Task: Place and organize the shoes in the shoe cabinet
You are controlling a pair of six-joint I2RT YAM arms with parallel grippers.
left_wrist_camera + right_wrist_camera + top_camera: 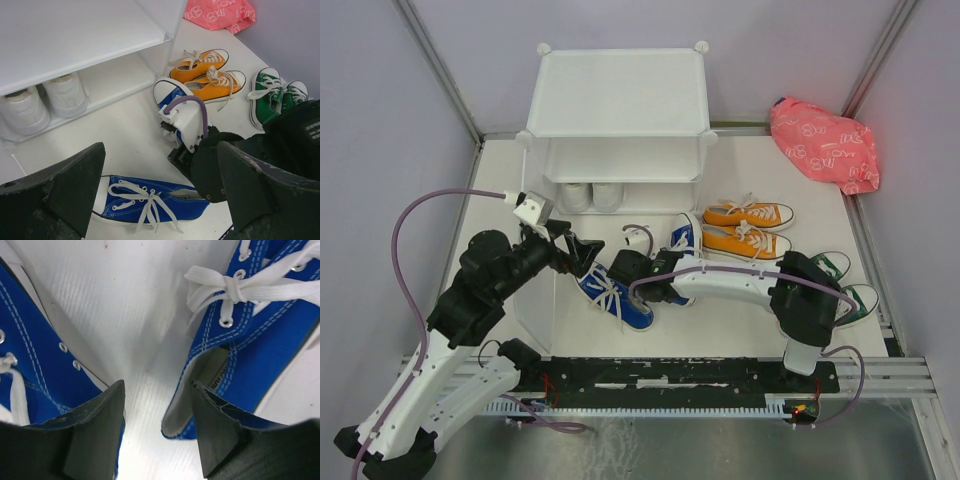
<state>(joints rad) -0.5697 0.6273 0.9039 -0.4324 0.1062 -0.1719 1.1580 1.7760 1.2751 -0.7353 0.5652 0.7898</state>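
Between two blue sneakers [260, 340], right gripper [157, 395] hangs unclenched, one finger [220, 430] at a heel collar [200, 375]; left gripper [160, 195] also spread.

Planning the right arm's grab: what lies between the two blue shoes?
Only bare table lies between the blue shoes, as the right wrist view shows; the right gripper hangs above that gap, jaws open.

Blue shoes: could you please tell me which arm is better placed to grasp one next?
Probably right: the right gripper, open, straddles a blue shoe's heel rim; the left gripper hovers higher.
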